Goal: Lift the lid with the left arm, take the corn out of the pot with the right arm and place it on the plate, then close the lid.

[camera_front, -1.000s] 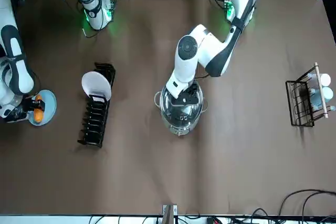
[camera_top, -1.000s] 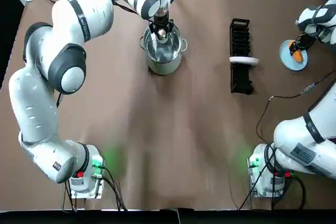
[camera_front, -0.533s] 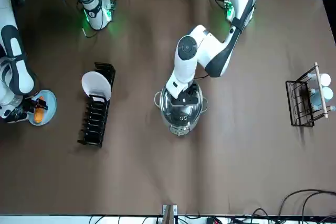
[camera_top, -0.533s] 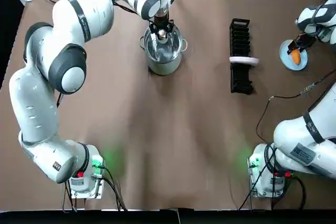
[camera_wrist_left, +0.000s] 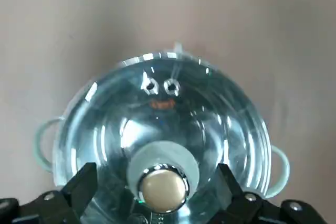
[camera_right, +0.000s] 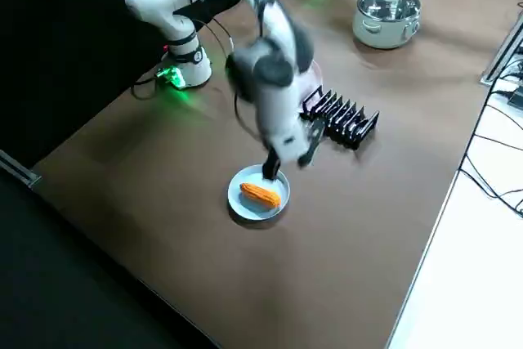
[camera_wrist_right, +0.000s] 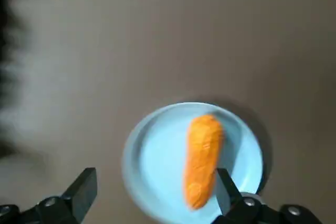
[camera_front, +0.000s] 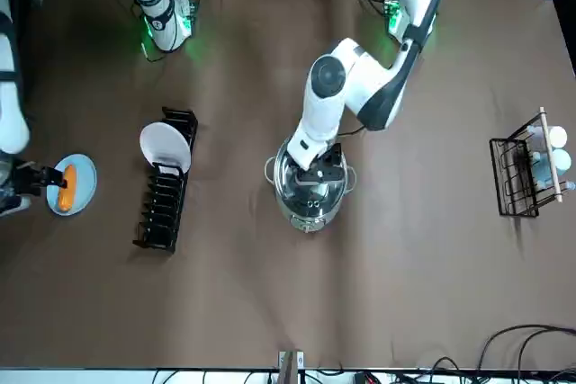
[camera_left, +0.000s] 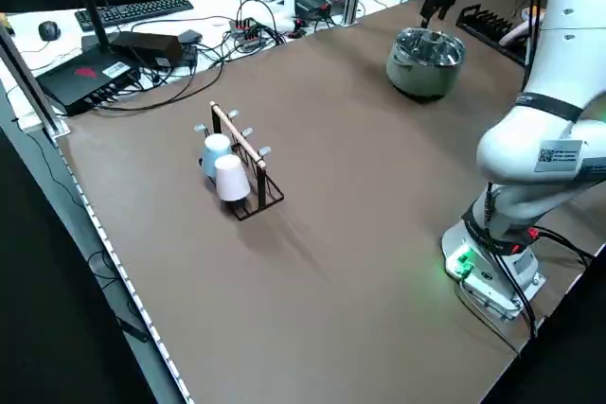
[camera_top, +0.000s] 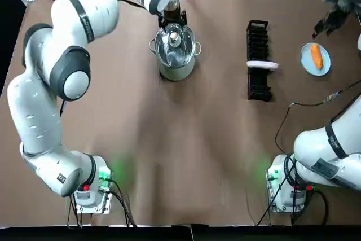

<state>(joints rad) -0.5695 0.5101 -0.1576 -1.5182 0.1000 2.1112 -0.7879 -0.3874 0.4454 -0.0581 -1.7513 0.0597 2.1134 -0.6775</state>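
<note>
I find no writing that I can read anywhere. One sticker (camera_top: 323, 166) with a square code sits low on my right arm, and a second sticker (camera_left: 559, 154) sits on my left arm. Their print is too small to make out.

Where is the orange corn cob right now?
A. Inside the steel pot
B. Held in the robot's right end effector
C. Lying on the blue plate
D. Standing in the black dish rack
C: the corn lies flat on the blue plate, and the right end effector is open and clear of it.
</note>
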